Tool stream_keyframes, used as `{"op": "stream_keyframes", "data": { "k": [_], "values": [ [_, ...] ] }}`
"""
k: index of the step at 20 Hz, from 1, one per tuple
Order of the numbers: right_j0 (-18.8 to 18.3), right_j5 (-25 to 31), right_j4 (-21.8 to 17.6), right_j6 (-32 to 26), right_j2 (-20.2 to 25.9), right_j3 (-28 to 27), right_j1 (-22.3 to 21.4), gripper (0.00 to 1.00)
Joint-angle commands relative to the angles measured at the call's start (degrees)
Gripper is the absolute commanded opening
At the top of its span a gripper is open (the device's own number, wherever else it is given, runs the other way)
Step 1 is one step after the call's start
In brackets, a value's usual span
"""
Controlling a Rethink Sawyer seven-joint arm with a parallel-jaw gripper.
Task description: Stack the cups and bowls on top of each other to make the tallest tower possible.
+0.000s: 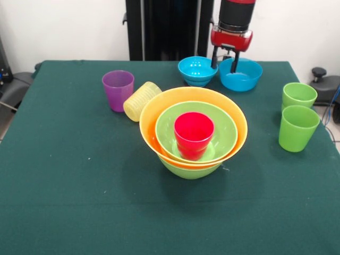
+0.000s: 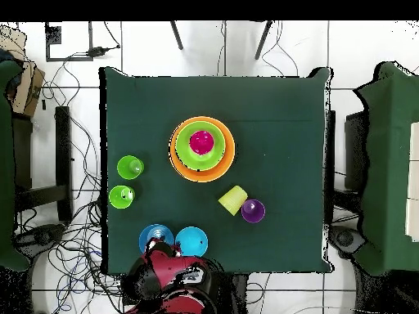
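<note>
The tower stands mid-table: a lime green bowl (image 1: 188,169) at the bottom, the large orange bowl (image 1: 155,119) in it, a second lime green bowl (image 1: 224,130) in that, and the red cup (image 1: 193,133) upright inside; it also shows in the overhead view (image 2: 201,143). My gripper (image 1: 224,62) is open at the far edge. Its jaws straddle the left rim of the right blue bowl (image 1: 244,78), next to the other blue bowl (image 1: 197,70). The purple cup (image 1: 118,89) stands upright. The ribbed yellow cup (image 1: 141,100) lies on its side beside it.
Two light green cups (image 1: 299,94) (image 1: 297,127) stand upright near the table's right edge in the front view. The green table (image 1: 64,186) is bare in front of the tower. In the overhead view the arm (image 2: 172,274) covers part of one blue bowl (image 2: 152,237).
</note>
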Motion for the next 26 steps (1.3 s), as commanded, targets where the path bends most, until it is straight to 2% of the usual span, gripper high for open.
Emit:
{"op": "stream_keyframes", "data": {
  "k": [1,9,15,17,19,26],
  "values": [
    [1.95,-2.50,4.85,9.58,2.79,-4.89,1.06,1.00],
    [5.04,5.09,7.26,9.03,0.71,-0.34,-7.64,1.00],
    [7.08,9.04,8.59,8.61,-0.77,1.21,-11.27,1.00],
    [6.73,11.61,8.60,7.90,-1.15,1.61,-13.91,1.00],
    [5.93,10.61,8.32,7.98,-0.54,1.76,-13.39,1.00],
    [2.71,1.93,5.91,8.88,2.07,0.05,-6.01,1.00]
  ]
}}
